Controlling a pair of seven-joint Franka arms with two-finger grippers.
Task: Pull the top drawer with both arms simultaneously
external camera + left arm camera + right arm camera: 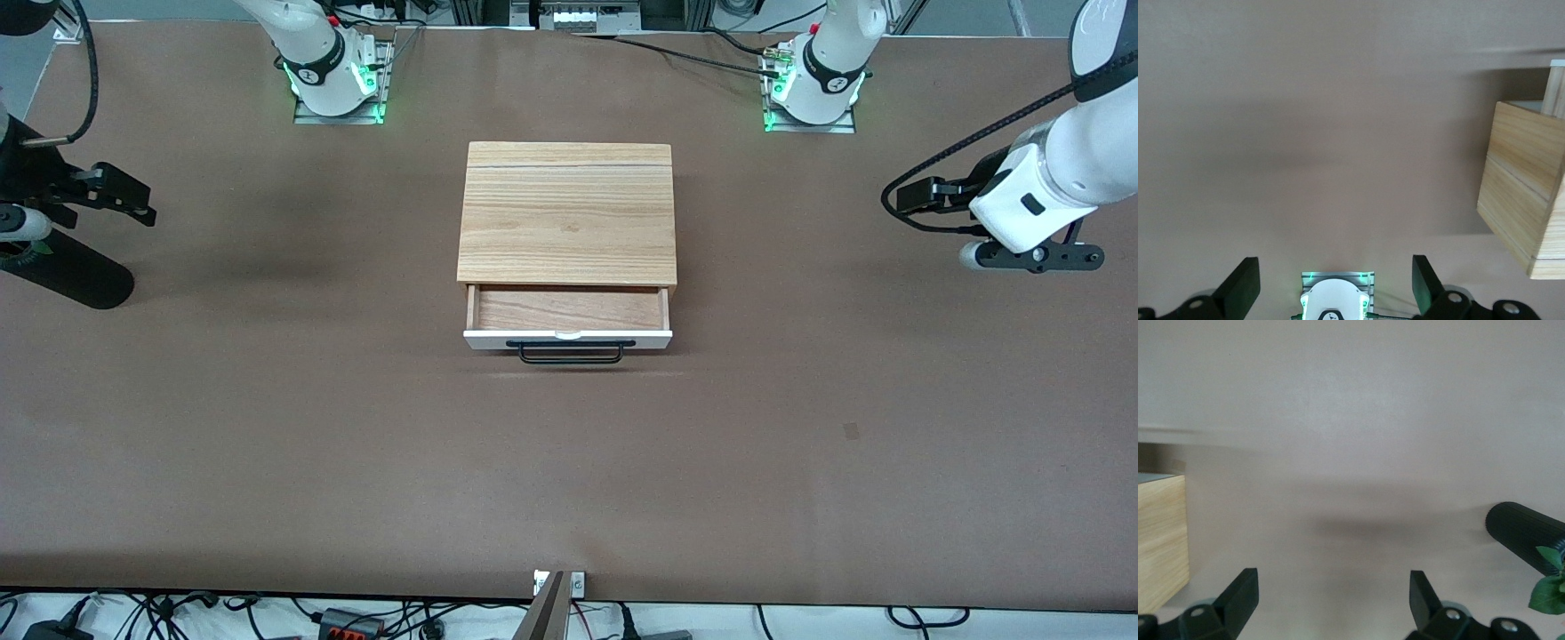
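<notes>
The wooden cabinet (pixel 567 213) stands mid-table. Its top drawer (pixel 569 308) is pulled partly out, showing the light wood bottom, the white front panel (pixel 569 338) and the black bar handle (pixel 571 353). My left gripper (pixel 1036 258) hangs open over bare table at the left arm's end, well away from the cabinet. Its wrist view shows wide-apart fingers (pixel 1245 283) and the cabinet's side (pixel 1521 200). My right gripper (pixel 27 233) is open over the right arm's end. Its wrist view shows spread fingers (pixel 1241 593) and a cabinet corner (pixel 1161 540). Neither touches the handle.
A black ribbed cylinder (pixel 71 276) stands upright beside my right gripper; it also shows in the right wrist view (pixel 1525 527) with green leaves (pixel 1548 587) beside it. The left arm's base (pixel 1335 303) shows between the left fingers. Brown table (pixel 569 480) surrounds the cabinet.
</notes>
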